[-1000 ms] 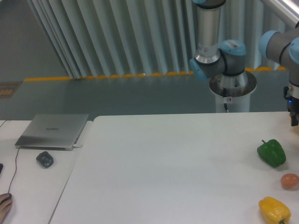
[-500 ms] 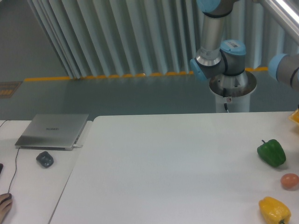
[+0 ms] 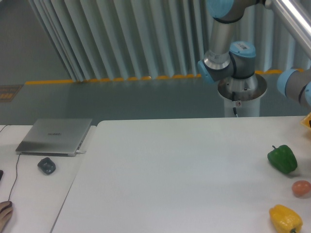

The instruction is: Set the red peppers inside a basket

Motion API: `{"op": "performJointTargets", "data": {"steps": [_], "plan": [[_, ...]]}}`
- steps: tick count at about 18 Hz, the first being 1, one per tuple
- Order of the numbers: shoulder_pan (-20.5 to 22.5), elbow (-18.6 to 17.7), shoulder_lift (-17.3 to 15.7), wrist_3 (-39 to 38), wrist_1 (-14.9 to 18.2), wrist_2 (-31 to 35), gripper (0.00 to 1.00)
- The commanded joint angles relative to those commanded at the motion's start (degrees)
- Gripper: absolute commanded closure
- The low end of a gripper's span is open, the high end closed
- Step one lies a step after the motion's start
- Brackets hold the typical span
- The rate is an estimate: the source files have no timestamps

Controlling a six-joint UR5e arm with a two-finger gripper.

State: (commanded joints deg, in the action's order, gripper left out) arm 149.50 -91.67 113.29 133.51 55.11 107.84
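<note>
Red pepper: no plainly red pepper shows on the table; the nearest candidate is a small reddish-orange round thing (image 3: pixel 301 188) at the right edge, too small and blurred to name with confidence.
Basket: none is in view; a sliver of something yellow (image 3: pixel 307 121) at the right border cannot be identified.
Neighbours: a green pepper (image 3: pixel 282 159) lies just above the reddish thing, and a yellow pepper (image 3: pixel 285 218) lies just below it near the bottom edge; all three are apart from one another.
Table: the white table (image 3: pixel 175 174) carries only these items, all bunched at its right side.
Arm: the robot arm (image 3: pixel 227 53) stands on its pedestal behind the table, its upper links running out of the picture to the top and right.
Gripper: out of the picture, so whether it is open, closed or holding anything cannot be told.
Side desk: a closed laptop (image 3: pixel 55 136) and a dark mouse (image 3: pixel 46 165) sit to the left, well apart from the peppers.
Step in hand: judged as the approach stage, with nothing visibly picked up or placed.
Next move: it calls for bringing the gripper down over the red target between the green and yellow peppers without knocking either, then carrying it to the basket, wherever that stands.
</note>
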Motion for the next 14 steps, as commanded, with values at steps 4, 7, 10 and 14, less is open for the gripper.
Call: {"op": "performJointTargets", "data": {"steps": [4, 7, 10, 14], "plan": [[-0.1, -0.1, 1.4, -0.2, -1.3, 0.0, 0.00], [-0.2, -0.4, 2.1, -0.2, -2.5, 0.0, 0.00], [-0.2, -0.4, 3.5, -0.2, -4.6, 0.1, 0.00], [-0.2, -0.3, 4.3, -0.2, -5.7, 0.1, 0.00]]}}
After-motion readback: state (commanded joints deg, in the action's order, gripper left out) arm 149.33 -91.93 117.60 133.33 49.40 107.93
